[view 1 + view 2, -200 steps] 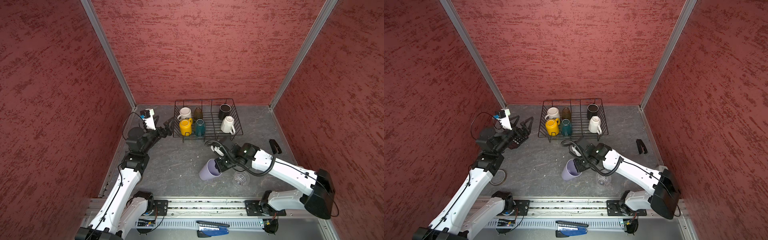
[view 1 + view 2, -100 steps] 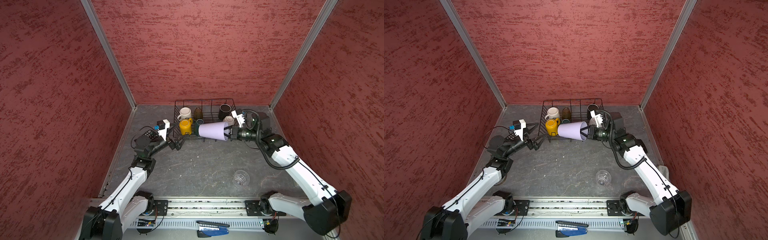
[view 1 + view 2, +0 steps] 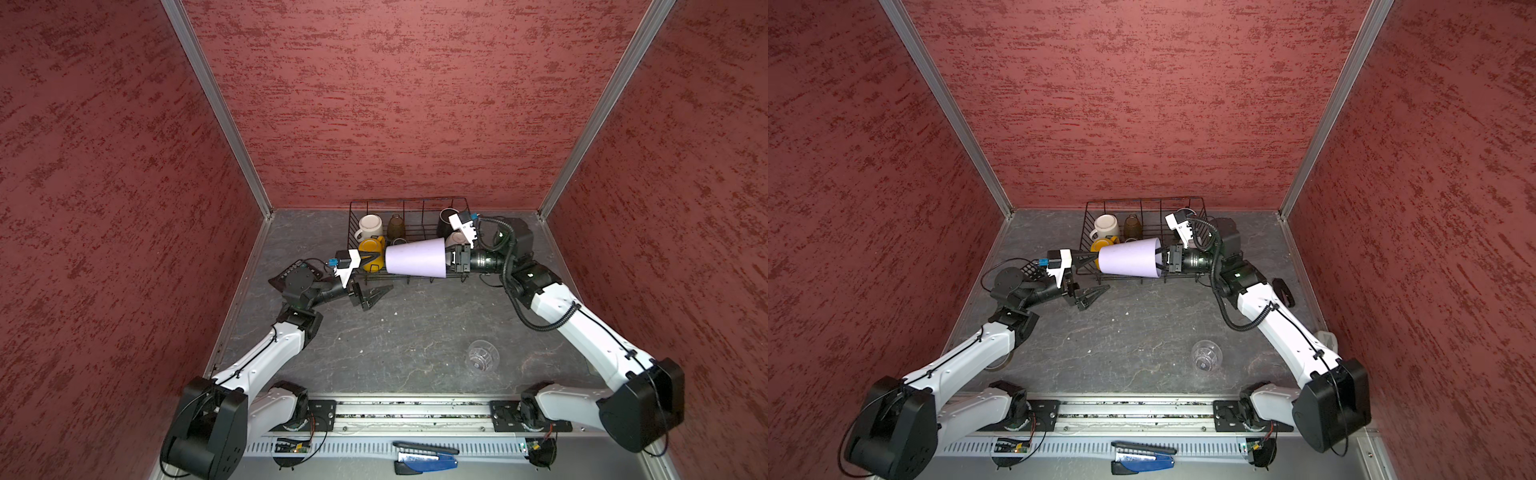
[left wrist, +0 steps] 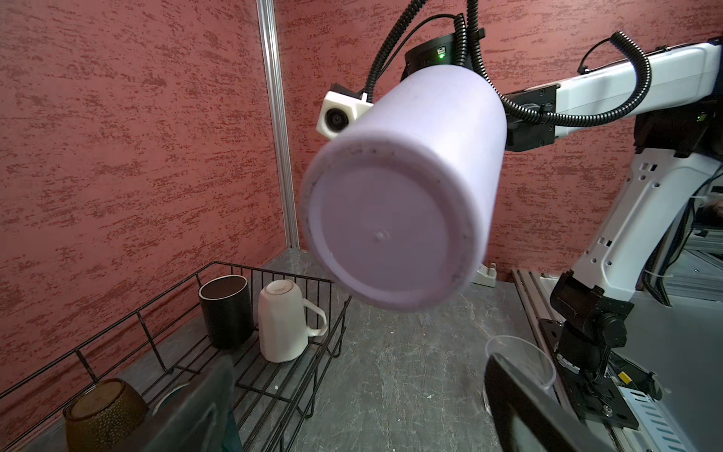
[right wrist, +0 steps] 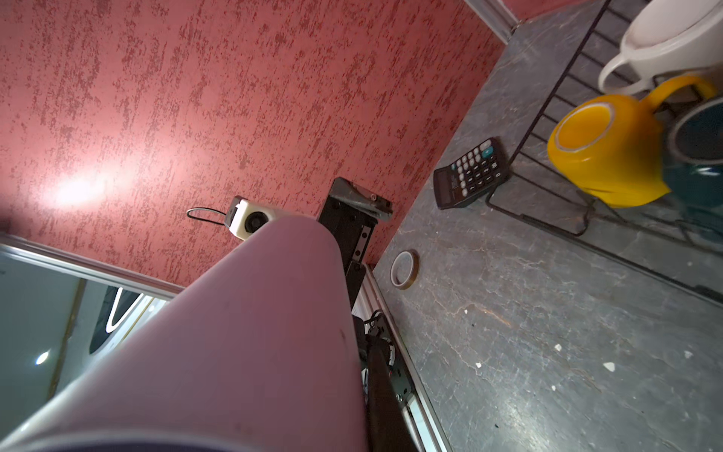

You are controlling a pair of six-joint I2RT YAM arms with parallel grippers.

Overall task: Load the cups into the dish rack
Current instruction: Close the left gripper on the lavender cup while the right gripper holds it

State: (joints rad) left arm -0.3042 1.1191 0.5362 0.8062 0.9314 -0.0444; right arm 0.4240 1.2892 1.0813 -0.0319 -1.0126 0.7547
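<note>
Right gripper (image 3: 451, 259) holds lavender cup (image 3: 415, 261) by rim, axis level above dish rack (image 3: 411, 200) front edge, base toward wide-open left gripper (image 3: 374, 276).

A lavender plastic tumbler (image 3: 415, 258) hangs sideways at the front of the black wire dish rack (image 3: 415, 212). A yellow ceramic mug (image 5: 602, 156) sits inverted inside it; a clear-glass tumbler (image 3: 482, 357) stands well apart.

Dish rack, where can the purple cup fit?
In the dish rack the middle is bare wire, between the olive tumbler and the black mug. Crowded: the end holding the white mug, yellow mug and teal mug.
</note>
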